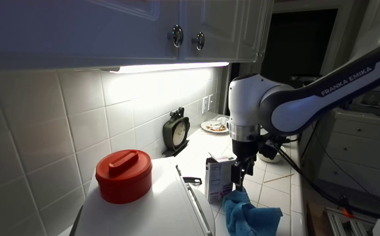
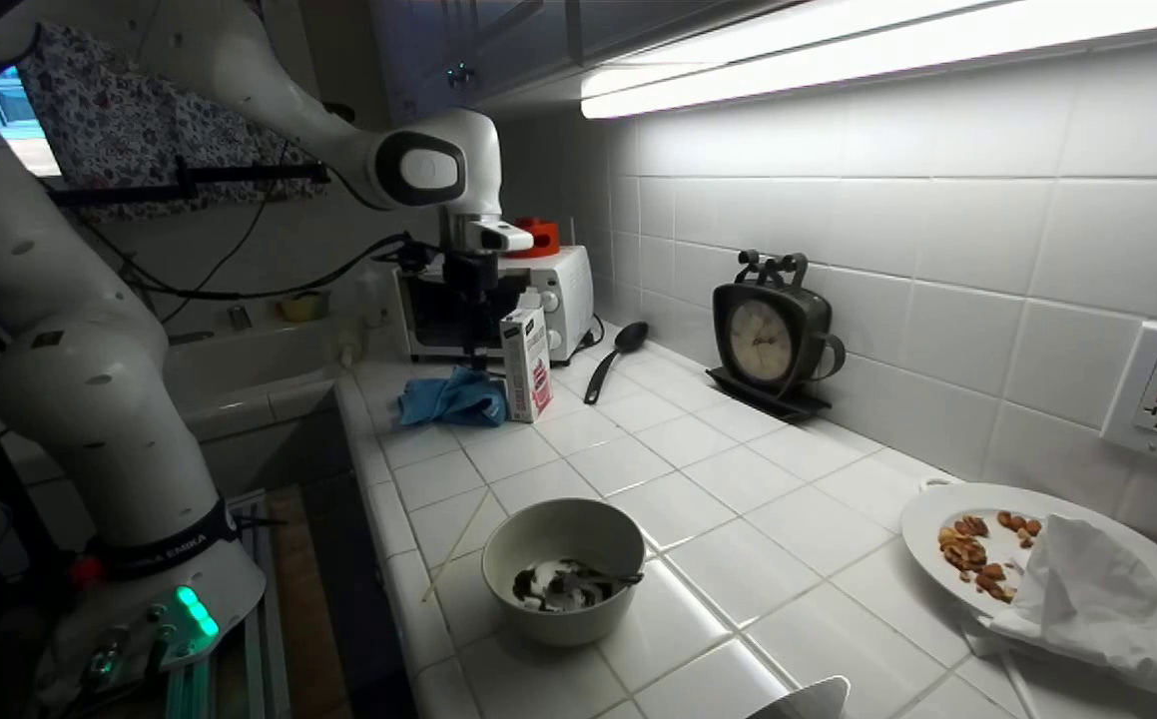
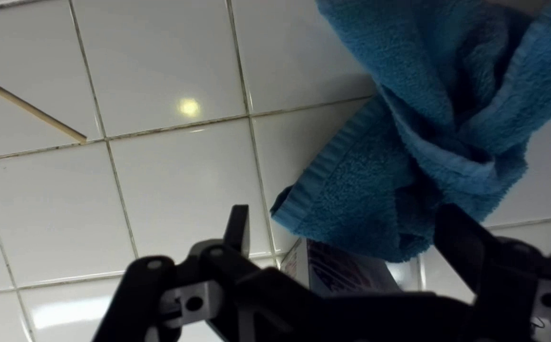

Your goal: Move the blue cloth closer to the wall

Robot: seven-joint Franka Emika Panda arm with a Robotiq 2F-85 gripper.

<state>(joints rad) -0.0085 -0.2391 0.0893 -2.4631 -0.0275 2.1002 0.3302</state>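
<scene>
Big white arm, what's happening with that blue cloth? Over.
Gripper open, holding nothing. Blue cloth bunched on the counter. Carton beside it, toward the wall; may be in the way.

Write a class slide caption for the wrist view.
Open gripper near a crumpled blue cloth beside a box, a thin stick on the white tiles.

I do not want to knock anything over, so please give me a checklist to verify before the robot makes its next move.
1. Gripper open: ok, jaws apart.
2. Part of the blue cloth between jaws, wrist view: ok.
3. Jaws low enough to grip it: cannot tell.
4. Path to the tiled wall free: not ok, a box stands on the cloth's wall side.
5. Cloth apart from box: cannot tell.
</scene>
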